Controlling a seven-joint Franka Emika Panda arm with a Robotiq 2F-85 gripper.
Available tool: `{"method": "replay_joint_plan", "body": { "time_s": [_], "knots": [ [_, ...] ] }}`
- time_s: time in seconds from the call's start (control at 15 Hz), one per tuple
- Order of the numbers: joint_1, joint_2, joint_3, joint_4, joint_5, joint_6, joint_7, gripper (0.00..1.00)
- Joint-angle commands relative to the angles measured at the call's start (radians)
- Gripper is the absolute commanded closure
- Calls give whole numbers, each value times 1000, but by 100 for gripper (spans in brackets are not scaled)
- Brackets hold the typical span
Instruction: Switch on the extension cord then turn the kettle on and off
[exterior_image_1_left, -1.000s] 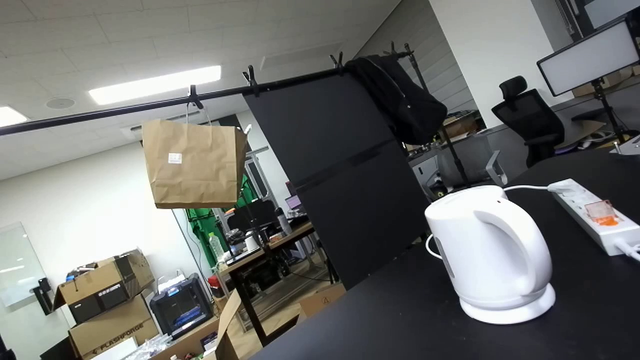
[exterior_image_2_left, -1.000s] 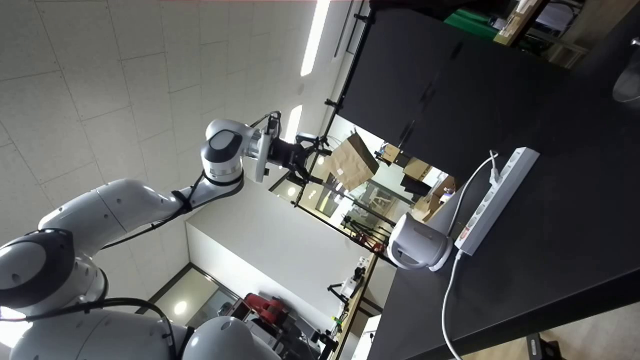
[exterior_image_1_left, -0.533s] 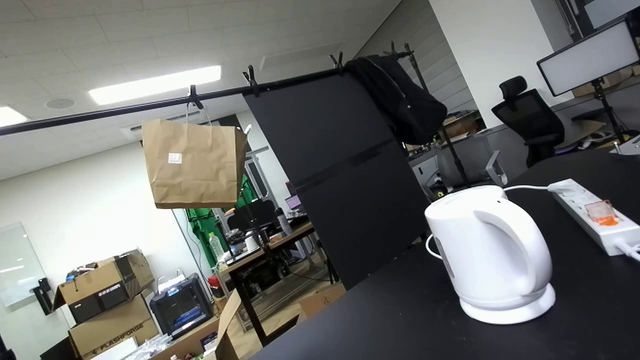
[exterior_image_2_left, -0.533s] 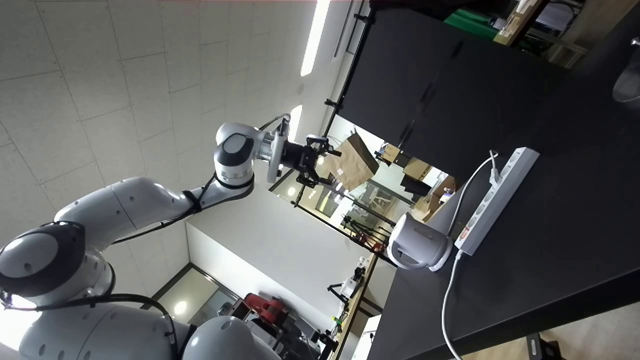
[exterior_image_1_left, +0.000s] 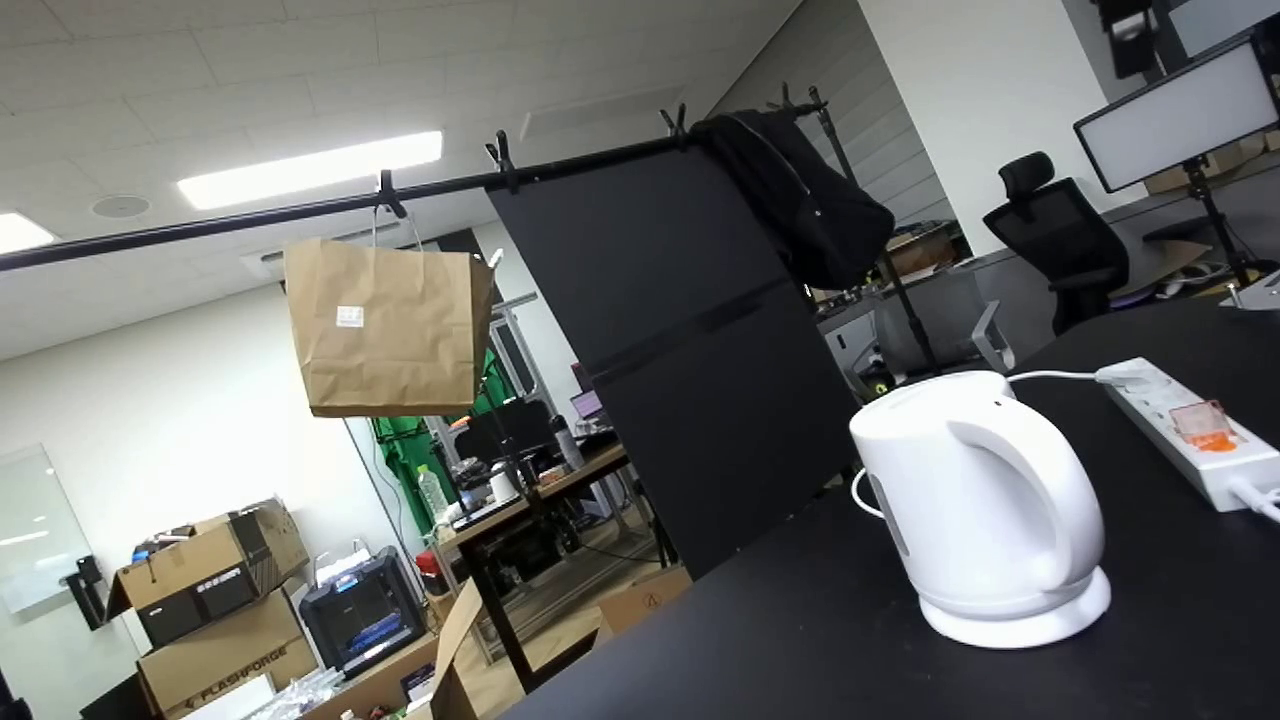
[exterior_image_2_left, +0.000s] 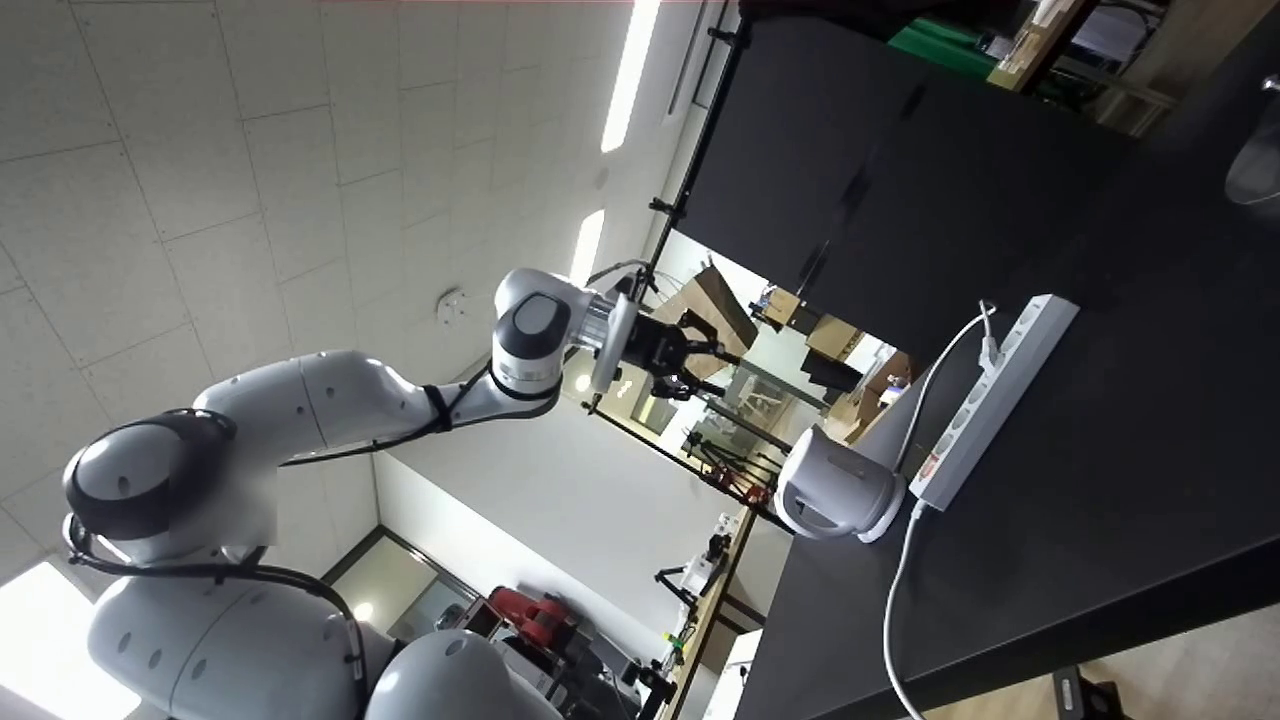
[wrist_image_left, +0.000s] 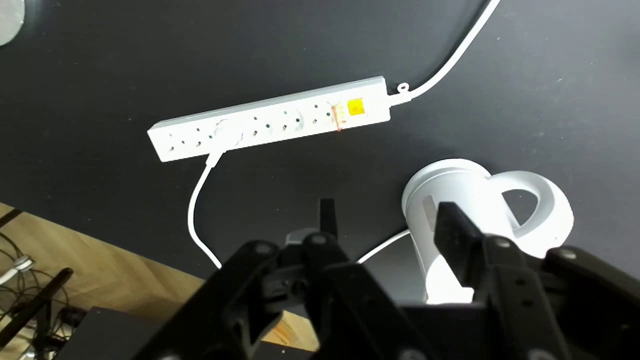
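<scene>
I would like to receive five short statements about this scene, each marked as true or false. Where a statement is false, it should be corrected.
1. The fingers are apart and hold nothing. True.
2. The power strip has its switch near the end where its own cable leaves. True.
3. Nothing is plugged into the power strip. False: a white plug sits in it.
4. The electric kettle stands upright on its round base. True.
5. The kettle stands on top of the power strip. False: both rest on the black table, apart from each other.
</scene>
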Motion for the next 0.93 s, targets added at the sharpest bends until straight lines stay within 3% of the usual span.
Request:
{"method": "replay_joint_plan", "body": {
  "time_s": [0.0, 0.27, 0.87],
  "knots": [
    [1, 35, 7, -11, 46, 38, -45, 75],
    [-3, 84, 16, -26, 74, 87, -96, 99],
    [-25, 164, 45, -28, 60, 129, -103, 99]
  ]
}}
